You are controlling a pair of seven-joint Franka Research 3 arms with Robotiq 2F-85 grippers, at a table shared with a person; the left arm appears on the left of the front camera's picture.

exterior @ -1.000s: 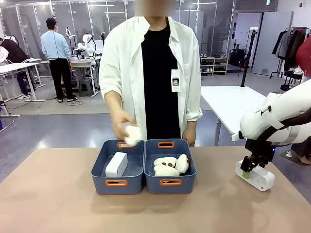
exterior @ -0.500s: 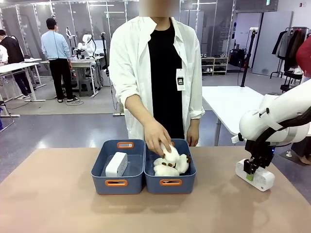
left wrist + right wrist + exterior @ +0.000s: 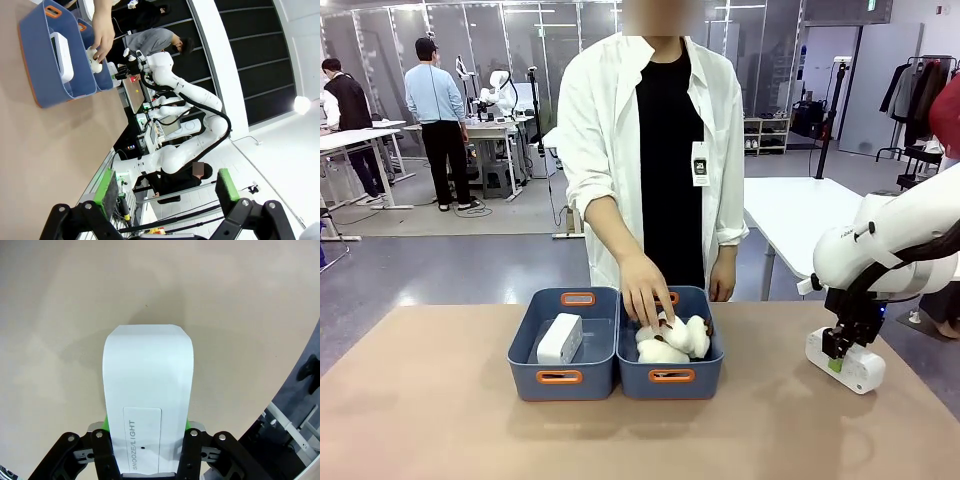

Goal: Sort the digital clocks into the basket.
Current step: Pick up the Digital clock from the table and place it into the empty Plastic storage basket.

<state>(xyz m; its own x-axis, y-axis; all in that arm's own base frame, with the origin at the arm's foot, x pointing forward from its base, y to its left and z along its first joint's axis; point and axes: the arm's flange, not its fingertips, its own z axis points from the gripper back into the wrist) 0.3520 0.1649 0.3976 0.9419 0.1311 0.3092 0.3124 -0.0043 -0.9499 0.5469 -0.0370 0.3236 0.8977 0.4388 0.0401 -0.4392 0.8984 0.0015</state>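
Landmark: we place everything against the basket (image 3: 525,378), the slate-blue bin with orange-rimmed handle slots that stands on the robot's left of the pair, on the tan table (image 3: 430,420).
First digital clock (image 3: 560,338): it lies inside the basket, a white rounded block near the middle of the floor. We see it there from the left wrist view too (image 3: 63,54).
Second digital clock (image 3: 850,362): it is on the table well to the right of the basket, beyond the second bin. Its face printed SNOOZE/LIGHT is turned up toward the wrist camera (image 3: 148,390).
Right gripper (image 3: 836,354): it is clamped on the second digital clock, one finger on each long side and a green pad pressed to the white plastic (image 3: 148,435). The block looks to us to rest on the table.
Left gripper (image 3: 167,191): its jaws stand wide apart with nothing between them, well apart from the basket.
Second bin (image 3: 705,378): it touches the basket's right side and holds cream plush toys (image 3: 682,340).
Person's hand (image 3: 645,292): it reaches down into the second bin, just right of the basket, fingers on the plush toys.
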